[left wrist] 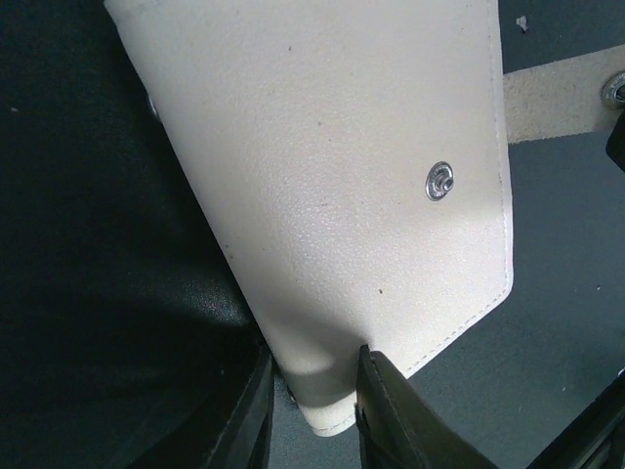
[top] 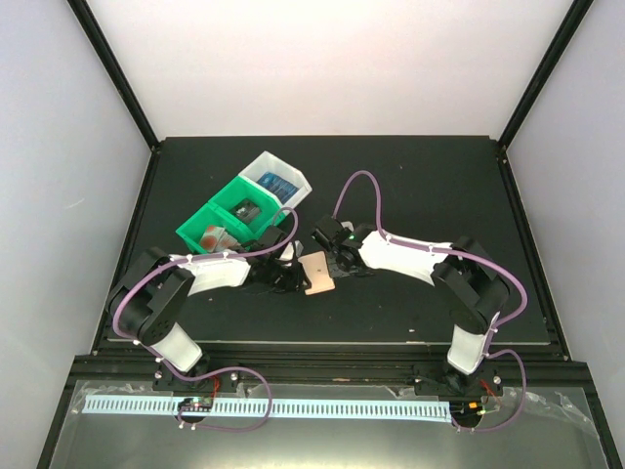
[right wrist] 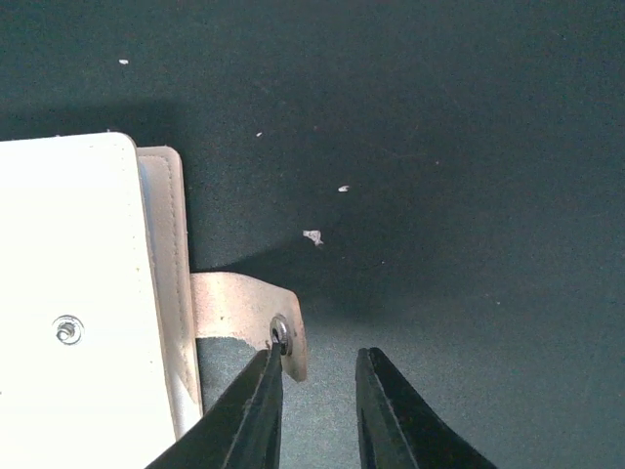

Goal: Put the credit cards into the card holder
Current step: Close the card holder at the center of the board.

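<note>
My two arms are built of black joint blocks with white shells on the forearms. A thin purple cable loops along each arm from base to wrist, and a small green light glows at my right wrist. My left gripper [left wrist: 312,410] and right gripper [right wrist: 317,410] each end in two slim, dark, tapering fingers [right wrist: 391,415] with smooth matte faces.

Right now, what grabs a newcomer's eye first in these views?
The tan card holder lying mid-table between both arms, with the left gripper clamped on its corner. The right gripper sits open beside the snap tab. Behind and left, green bins and a white bin hold cards.
</note>
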`<action>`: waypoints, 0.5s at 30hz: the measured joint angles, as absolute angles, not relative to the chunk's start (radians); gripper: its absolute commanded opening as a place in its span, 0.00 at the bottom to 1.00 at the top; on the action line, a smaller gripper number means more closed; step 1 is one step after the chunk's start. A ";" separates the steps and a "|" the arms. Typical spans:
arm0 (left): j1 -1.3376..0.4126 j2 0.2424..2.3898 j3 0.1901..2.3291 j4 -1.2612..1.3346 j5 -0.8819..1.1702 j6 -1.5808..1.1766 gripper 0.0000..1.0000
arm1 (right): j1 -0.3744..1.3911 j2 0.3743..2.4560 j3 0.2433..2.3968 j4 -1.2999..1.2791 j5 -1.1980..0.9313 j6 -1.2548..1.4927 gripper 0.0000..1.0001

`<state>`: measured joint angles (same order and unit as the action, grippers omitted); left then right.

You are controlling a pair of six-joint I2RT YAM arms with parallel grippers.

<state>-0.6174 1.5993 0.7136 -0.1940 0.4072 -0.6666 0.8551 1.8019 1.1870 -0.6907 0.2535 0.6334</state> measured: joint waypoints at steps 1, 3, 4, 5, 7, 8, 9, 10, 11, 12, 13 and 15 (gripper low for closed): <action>-0.617 1.599 0.713 -0.193 0.408 -0.667 0.26 | 0.855 1.802 1.187 -0.689 0.253 0.635 0.20; -0.617 1.599 0.713 -0.193 0.408 -0.667 0.27 | 0.855 1.802 1.187 -0.687 0.252 0.632 0.19; -0.617 1.599 0.713 -0.193 0.408 -0.667 0.27 | 0.855 1.800 1.187 -0.684 0.251 0.633 0.19; -0.617 1.599 0.713 -0.192 0.408 -0.667 0.27 | 0.855 1.798 1.187 -0.681 0.250 0.631 0.19; -0.617 1.599 0.713 -0.192 0.408 -0.667 0.27 | 0.855 1.789 1.187 -0.675 0.245 0.630 0.19; -0.617 1.599 0.713 -0.192 0.408 -0.667 0.27 | 0.855 1.784 1.187 -0.673 0.244 0.630 0.19; -0.617 1.599 0.713 -0.192 0.408 -0.667 0.27 | 0.855 1.777 1.187 -0.669 0.243 0.630 0.19; -0.617 1.599 0.713 -0.192 0.409 -0.667 0.27 | 0.855 1.773 1.187 -0.666 0.242 0.630 0.19; -0.617 1.599 0.713 -0.192 0.409 -0.667 0.27 | 0.855 1.771 1.187 -0.662 0.242 0.630 0.19; -0.617 1.599 0.713 -0.192 0.409 -0.667 0.27 | 0.855 1.771 1.187 -0.659 0.241 0.630 0.19; -0.617 1.599 0.713 -0.192 0.409 -0.667 0.27 | 0.855 1.771 1.187 -0.656 0.241 0.630 0.19; -0.617 1.599 0.713 -0.192 0.409 -0.667 0.27 | 0.855 1.771 1.187 -0.655 0.241 0.630 0.18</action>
<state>-0.6174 1.5993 0.7132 -0.1921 0.4088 -0.6666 0.8551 1.7710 1.1870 -0.6552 0.2409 0.6300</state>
